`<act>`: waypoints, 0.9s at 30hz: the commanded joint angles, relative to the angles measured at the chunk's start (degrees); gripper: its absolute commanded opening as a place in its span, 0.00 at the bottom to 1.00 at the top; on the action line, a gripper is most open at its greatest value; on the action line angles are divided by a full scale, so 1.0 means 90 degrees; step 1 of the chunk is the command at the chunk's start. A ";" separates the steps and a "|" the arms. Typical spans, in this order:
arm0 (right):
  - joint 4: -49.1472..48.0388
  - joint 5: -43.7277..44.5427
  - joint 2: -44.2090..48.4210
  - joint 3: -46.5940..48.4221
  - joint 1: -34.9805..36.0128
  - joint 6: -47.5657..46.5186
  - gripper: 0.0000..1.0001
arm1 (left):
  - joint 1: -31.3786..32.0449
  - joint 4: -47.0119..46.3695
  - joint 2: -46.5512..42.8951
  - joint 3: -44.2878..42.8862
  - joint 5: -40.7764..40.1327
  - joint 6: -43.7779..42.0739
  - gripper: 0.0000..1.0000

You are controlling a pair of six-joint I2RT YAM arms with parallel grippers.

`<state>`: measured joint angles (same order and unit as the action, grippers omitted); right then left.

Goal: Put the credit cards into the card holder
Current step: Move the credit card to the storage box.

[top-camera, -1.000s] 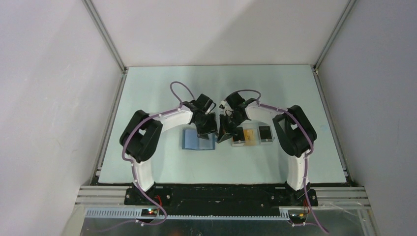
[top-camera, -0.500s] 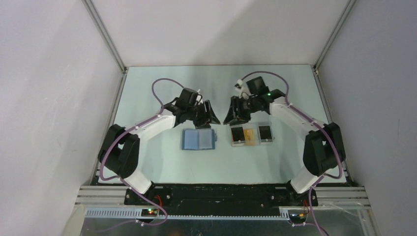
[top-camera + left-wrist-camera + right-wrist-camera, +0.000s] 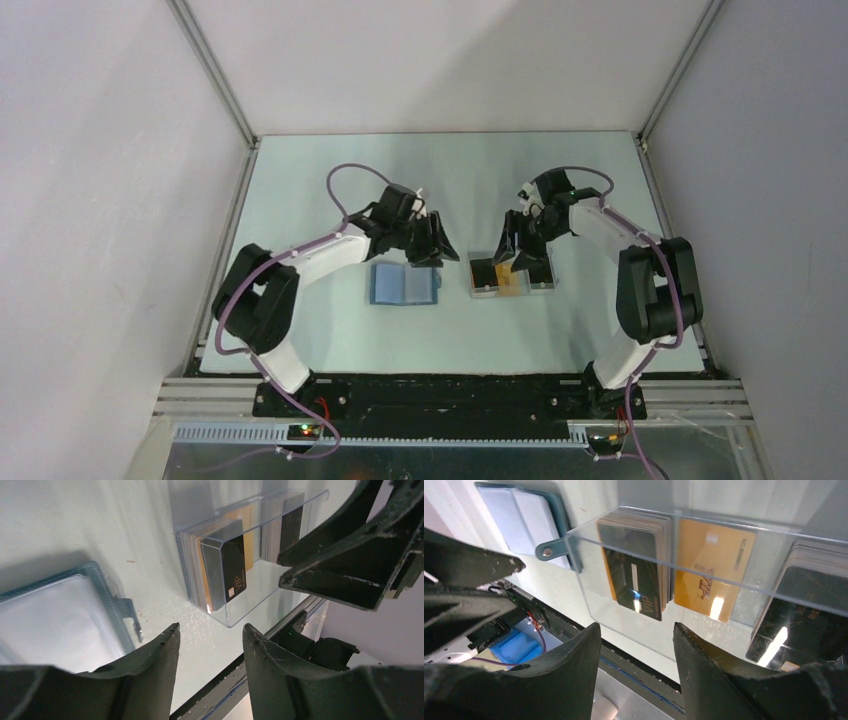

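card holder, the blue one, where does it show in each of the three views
Top external: card holder left of centre, lying open, left of the clear tray.
Left wrist: lower left edge, its snap tab pointing toward the tray.
Right wrist: top left corner.
Shared landmark: the black VIP card in the clear tray.

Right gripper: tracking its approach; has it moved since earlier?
Yes: the right gripper shifted rightward, from the left end of the clear tray to above its middle.
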<state>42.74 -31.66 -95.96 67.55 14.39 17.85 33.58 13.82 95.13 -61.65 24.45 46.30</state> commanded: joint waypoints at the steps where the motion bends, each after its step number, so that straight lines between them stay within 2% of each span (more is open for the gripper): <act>1: 0.0042 -0.0280 -0.0349 -0.0015 -0.0044 -0.0137 0.56 | 0.0353 -0.0202 0.0305 -0.0429 0.0062 0.0114 0.52; 13: 0.0043 -0.0108 -0.0923 -0.0010 0.0167 -0.0070 0.47 | 0.0697 -0.0101 0.0889 -0.0828 -0.0375 0.0130 0.42; 27: 0.0189 0.0471 -0.1216 0.0159 0.0474 -0.0062 0.37 | 0.0847 0.0509 0.1012 -0.1096 -0.0800 -0.0234 0.41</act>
<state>43.07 -29.78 -105.06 67.48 17.96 17.47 40.58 17.04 103.96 -69.60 18.92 46.04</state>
